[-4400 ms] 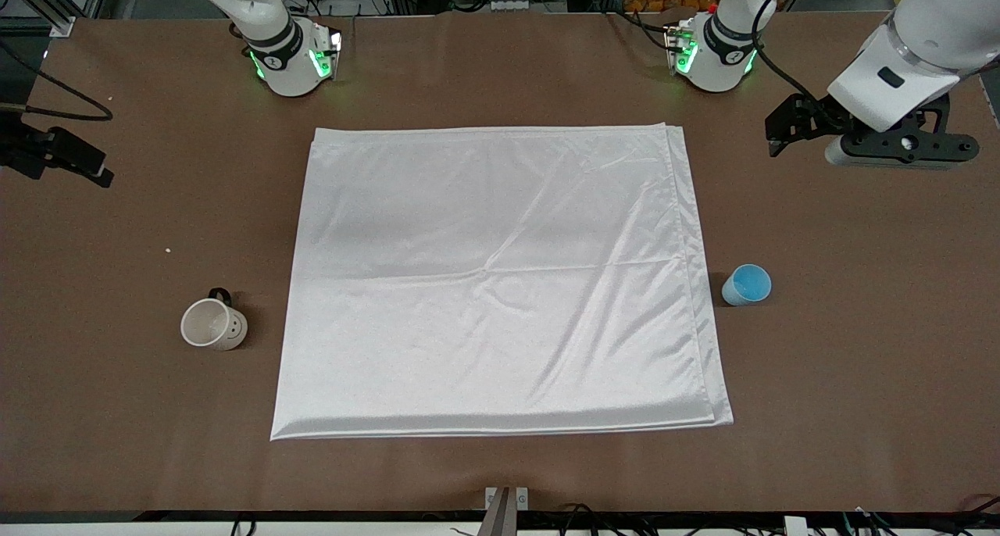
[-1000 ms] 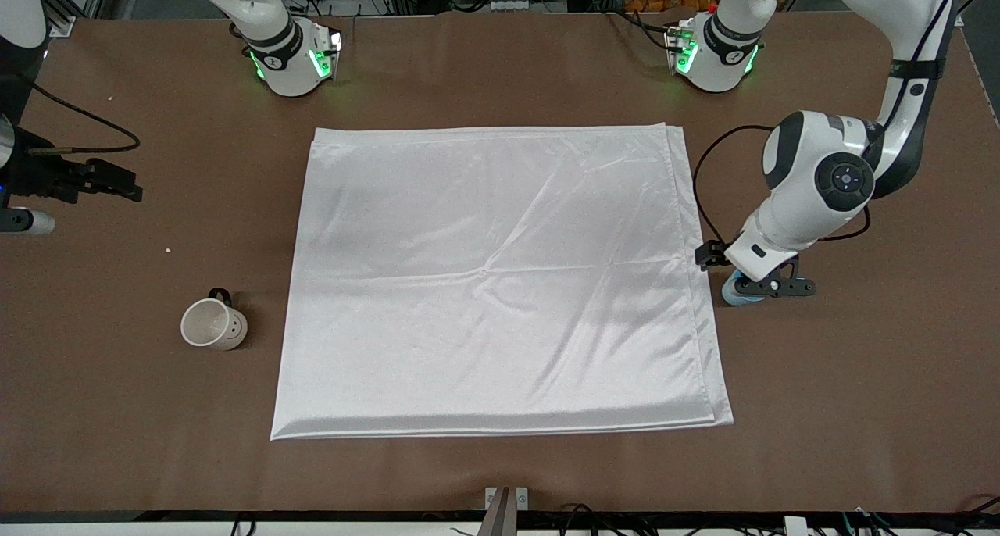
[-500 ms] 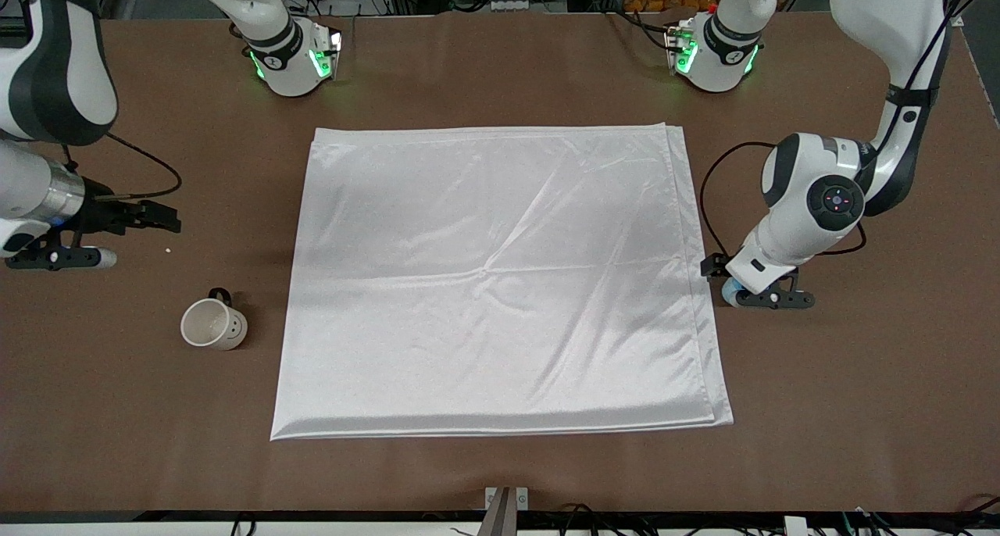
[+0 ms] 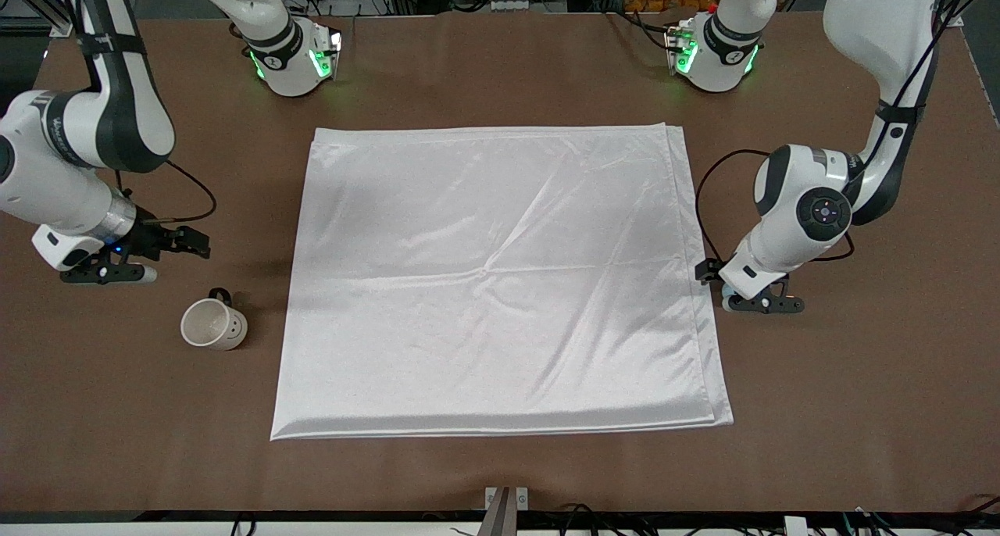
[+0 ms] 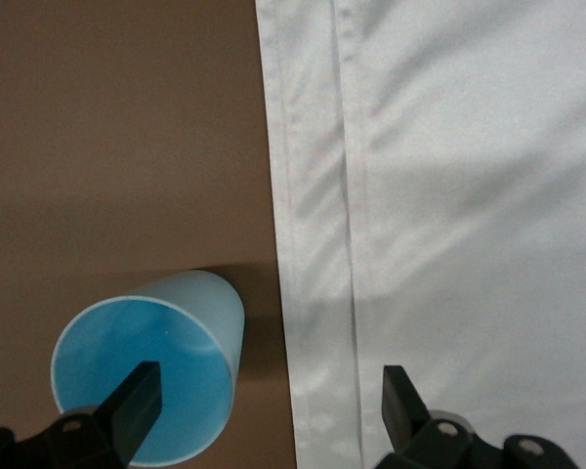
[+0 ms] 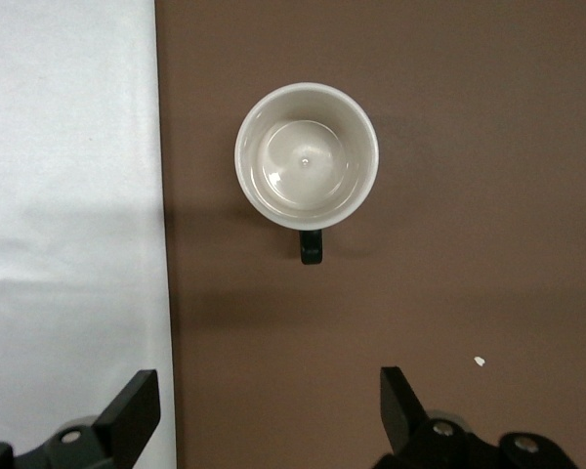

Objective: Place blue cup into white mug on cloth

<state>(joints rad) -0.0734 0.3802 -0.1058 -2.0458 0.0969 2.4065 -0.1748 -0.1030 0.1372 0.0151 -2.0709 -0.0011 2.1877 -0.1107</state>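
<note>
cloth (image 4: 500, 282): shiny white satin-like sheet, near square, folded double w/ creases + stitched hem; flat mid-table on brown matte table (image 4: 500, 473).
blue cup (image 5: 151, 376): small, light-blue, tapered, no handle, brighter blue inside; upright on bare table just beside the cloth edge at the left arm's end. Mostly hidden under the wrist in front view.
white mug (image 4: 213, 324): cream ceramic, round, small dark handle, smiley mark on its side; upright on bare table near the cloth edge at the right arm's end, not on cloth.
left gripper (image 5: 269, 405): low over the cup, fingers spread wide; one finger (image 5: 137, 401) over the cup's mouth, the other over the cloth hem. No grip on the cup.
right gripper (image 6: 264, 410): over bare table by the mug, fingers spread, nothing held; mug apart from the fingertips, handle pointing toward gripper.
</note>
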